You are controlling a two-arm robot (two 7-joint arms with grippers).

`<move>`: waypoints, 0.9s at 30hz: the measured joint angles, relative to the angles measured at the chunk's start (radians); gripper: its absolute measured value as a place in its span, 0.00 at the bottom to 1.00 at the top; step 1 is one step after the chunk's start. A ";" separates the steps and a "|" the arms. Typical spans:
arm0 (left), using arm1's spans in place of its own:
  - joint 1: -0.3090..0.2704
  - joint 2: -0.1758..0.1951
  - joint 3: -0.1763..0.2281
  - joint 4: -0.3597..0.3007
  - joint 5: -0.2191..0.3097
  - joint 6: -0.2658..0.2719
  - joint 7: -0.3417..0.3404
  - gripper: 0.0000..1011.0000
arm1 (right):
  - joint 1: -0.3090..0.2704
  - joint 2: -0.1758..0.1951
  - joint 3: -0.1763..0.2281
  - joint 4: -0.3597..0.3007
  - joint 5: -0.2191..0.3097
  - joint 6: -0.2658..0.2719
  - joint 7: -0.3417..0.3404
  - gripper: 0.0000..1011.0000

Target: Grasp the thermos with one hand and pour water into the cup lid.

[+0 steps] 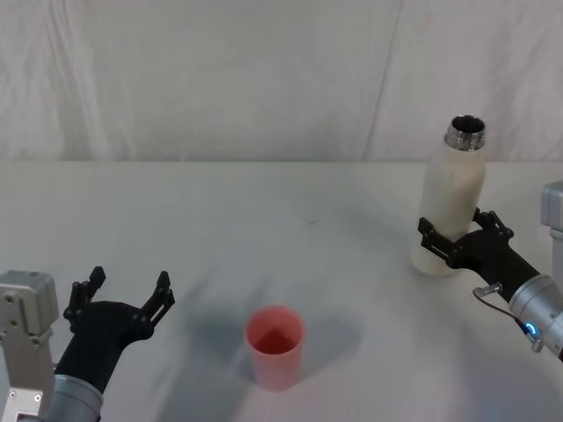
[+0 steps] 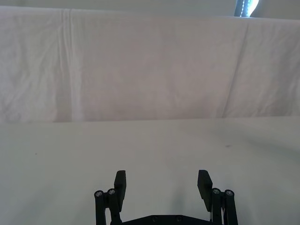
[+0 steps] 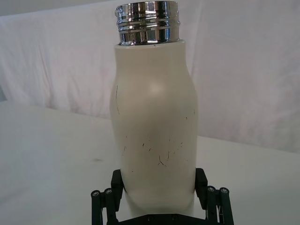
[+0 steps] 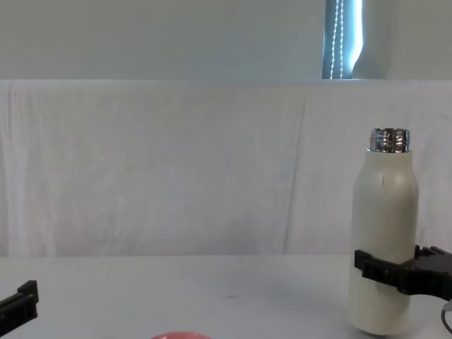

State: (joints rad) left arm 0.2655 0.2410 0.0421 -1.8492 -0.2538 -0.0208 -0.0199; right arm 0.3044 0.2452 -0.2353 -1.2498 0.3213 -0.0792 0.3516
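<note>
Right gripper (image 1: 456,236) round lower thermos (image 1: 450,202), upright, steel neck up.

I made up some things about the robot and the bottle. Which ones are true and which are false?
1. The thermos has no cap on its steel neck. True.
2. The right gripper has its fingers around the lower part of the thermos. True.
3. The cup lid is blue. False: it is pink-red.
4. The left gripper is holding the cup lid. False: it is open, with nothing in it, off to the cup lid's left.
5. The thermos is lying on its side on the table. False: it stands upright.
</note>
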 joint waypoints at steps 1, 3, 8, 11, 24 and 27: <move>0.000 0.000 0.000 0.000 0.000 0.000 0.000 0.99 | 0.000 0.001 -0.001 0.000 0.000 -0.001 0.001 0.94; 0.000 0.000 0.000 0.000 0.000 0.000 0.000 0.99 | 0.001 0.002 -0.003 0.002 0.000 -0.002 0.004 0.94; 0.000 0.000 0.000 0.000 0.000 0.000 0.000 0.99 | 0.003 0.004 -0.005 0.007 0.005 -0.003 0.015 0.94; 0.000 0.000 0.000 0.000 0.000 0.000 0.000 0.99 | 0.005 0.005 -0.005 0.010 0.012 -0.005 0.023 0.94; 0.000 0.000 0.000 0.000 0.000 0.000 0.000 0.99 | 0.010 0.011 -0.016 0.021 0.027 -0.012 0.037 0.94; 0.000 0.000 0.000 0.000 0.000 0.000 0.000 0.99 | 0.011 0.012 -0.020 0.024 0.027 -0.012 0.038 0.94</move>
State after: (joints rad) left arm 0.2655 0.2410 0.0421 -1.8492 -0.2538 -0.0208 -0.0199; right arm 0.3159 0.2570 -0.2549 -1.2255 0.3485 -0.0914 0.3893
